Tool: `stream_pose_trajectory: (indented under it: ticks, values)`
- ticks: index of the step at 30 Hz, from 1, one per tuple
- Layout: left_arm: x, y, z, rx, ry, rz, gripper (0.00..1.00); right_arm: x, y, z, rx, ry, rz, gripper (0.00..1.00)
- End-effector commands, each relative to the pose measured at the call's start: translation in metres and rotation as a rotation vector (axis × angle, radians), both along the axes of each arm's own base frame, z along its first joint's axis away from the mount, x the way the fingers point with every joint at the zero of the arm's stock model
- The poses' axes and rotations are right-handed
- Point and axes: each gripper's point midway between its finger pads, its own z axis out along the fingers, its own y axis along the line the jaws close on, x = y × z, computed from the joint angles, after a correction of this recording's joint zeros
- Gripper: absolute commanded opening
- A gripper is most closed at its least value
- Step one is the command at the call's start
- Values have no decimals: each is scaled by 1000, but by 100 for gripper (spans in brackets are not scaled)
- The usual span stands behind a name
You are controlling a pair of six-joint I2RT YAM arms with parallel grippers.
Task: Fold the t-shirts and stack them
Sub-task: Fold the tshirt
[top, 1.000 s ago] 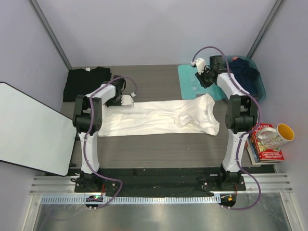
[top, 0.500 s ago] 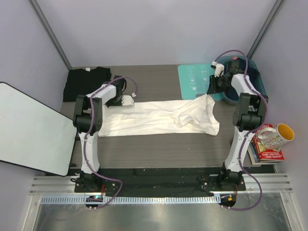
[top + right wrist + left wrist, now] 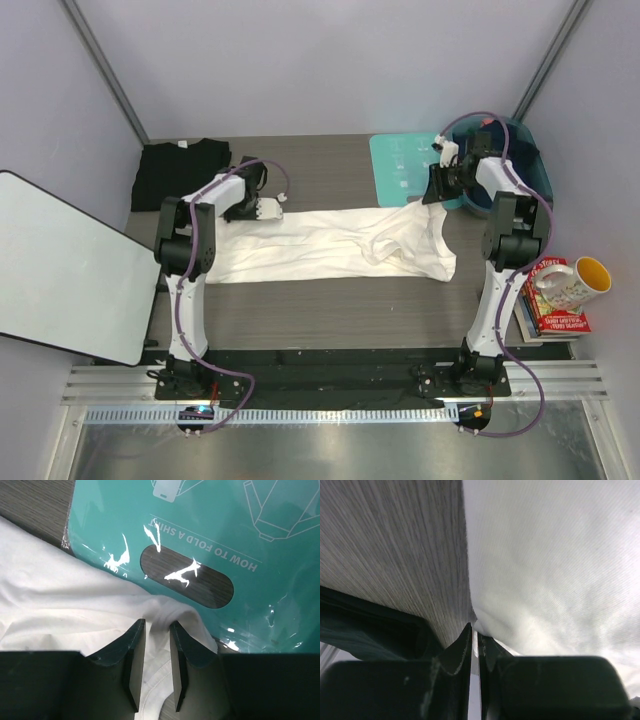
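A white t-shirt [image 3: 330,245] lies stretched out left to right across the middle of the table. My left gripper [image 3: 265,210] is shut on its back left edge; in the left wrist view the jaws [image 3: 475,635] pinch a thin strip of white cloth [image 3: 545,570]. My right gripper [image 3: 437,192] is at the shirt's back right corner; in the right wrist view its jaws [image 3: 157,630] are closing on a bunched fold of the white shirt [image 3: 75,600]. A black t-shirt [image 3: 180,160] lies folded at the back left.
A teal folding board [image 3: 400,165] lies at the back right, partly under the shirt's corner, and shows in the right wrist view [image 3: 225,525]. A blue bin [image 3: 535,175] of dark clothes stands beside it. Books [image 3: 550,305] and a mug [image 3: 572,282] are at the right, a white panel [image 3: 60,265] at the left.
The right arm's wrist and elbow swung right, toward the bin, and the gripper end came down at the shirt's back right corner. The left arm and the shirt hardly moved.
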Motion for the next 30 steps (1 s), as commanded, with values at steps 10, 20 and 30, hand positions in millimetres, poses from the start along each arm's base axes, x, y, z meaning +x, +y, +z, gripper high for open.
stream_pose_trajectory:
  ticks: [10,20,30]
  values:
    - [-2,-3,-2,-9,16,18,0,12,-6,-1,-41,-38,19,3]
    - [-24,7,-32,42,102,33,0,9,-12,14,-60,-67,33,1]
    - [-24,9,-32,49,94,44,0,-4,-27,9,-152,-54,67,1]
